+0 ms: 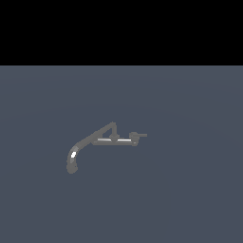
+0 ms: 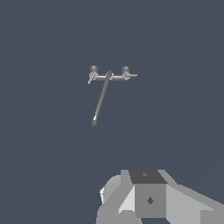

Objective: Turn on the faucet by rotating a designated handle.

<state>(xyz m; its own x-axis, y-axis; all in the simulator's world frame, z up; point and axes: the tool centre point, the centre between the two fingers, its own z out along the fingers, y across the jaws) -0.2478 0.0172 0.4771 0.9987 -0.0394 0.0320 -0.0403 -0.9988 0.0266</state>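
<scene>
The small dark grey faucet (image 1: pixel 102 140) stands on the flat grey-blue floor. Its long curved spout (image 1: pixel 80 147) carries a white glint and bends down toward the exterior view's left. The straight shiny crossbar (image 1: pixel 114 140) runs along its base. The handle (image 1: pixel 141 135), a short thin lever, projects from a round knob at the crossbar's end on the exterior view's right. The wrist view shows the faucet (image 2: pixel 109 76) from above, with its spout (image 2: pixel 101 98) and the handle (image 2: pixel 132 75). Only my gripper's grey body (image 2: pixel 148 197) shows there, well apart from the faucet. Its fingers are out of view.
A second knob with a stubby lever (image 2: pixel 92 77) sits at the crossbar's other end in the wrist view. The grey-blue floor (image 1: pixel 190 190) spreads around the faucet. A black band fills the upper part of the exterior view. The arm does not show there.
</scene>
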